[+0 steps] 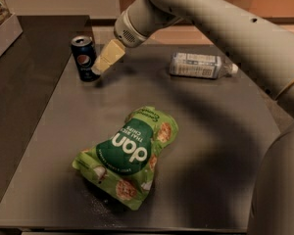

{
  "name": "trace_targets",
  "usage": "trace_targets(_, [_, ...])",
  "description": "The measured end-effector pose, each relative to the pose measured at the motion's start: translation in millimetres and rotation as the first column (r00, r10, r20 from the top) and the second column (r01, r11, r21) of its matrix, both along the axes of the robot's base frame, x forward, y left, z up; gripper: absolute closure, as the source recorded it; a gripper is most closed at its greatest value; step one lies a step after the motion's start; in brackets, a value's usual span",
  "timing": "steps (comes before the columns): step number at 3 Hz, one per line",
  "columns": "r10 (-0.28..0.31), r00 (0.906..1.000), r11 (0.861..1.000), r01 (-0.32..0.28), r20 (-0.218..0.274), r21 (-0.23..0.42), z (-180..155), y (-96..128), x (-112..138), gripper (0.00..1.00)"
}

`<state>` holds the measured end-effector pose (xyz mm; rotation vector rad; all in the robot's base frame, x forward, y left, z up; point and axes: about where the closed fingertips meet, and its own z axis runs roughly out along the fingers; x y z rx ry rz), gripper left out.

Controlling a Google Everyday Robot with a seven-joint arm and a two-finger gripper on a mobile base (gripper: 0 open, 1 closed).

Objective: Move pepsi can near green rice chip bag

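The pepsi can [84,58] stands upright at the far left of the dark grey table [210,146]. It is navy blue with a round logo and a silver top. The green rice chip bag [129,154] lies flat near the table's front, well apart from the can. My gripper [99,68] hangs from the arm [196,11] that reaches in from the upper right. Its cream tip is right beside the can's right side, at about the can's upper part.
A clear plastic bottle [200,65] with a white label lies on its side at the far right of the table. A darker counter [24,82] adjoins the table on the left, with a box [1,21] at its far end.
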<state>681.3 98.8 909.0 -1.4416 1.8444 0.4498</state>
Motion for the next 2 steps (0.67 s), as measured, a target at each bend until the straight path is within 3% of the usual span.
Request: trace_targets(2, [0.079,0.9954,0.996,-0.076,-0.055,0.051,-13.2,49.4,-5.8,0.00])
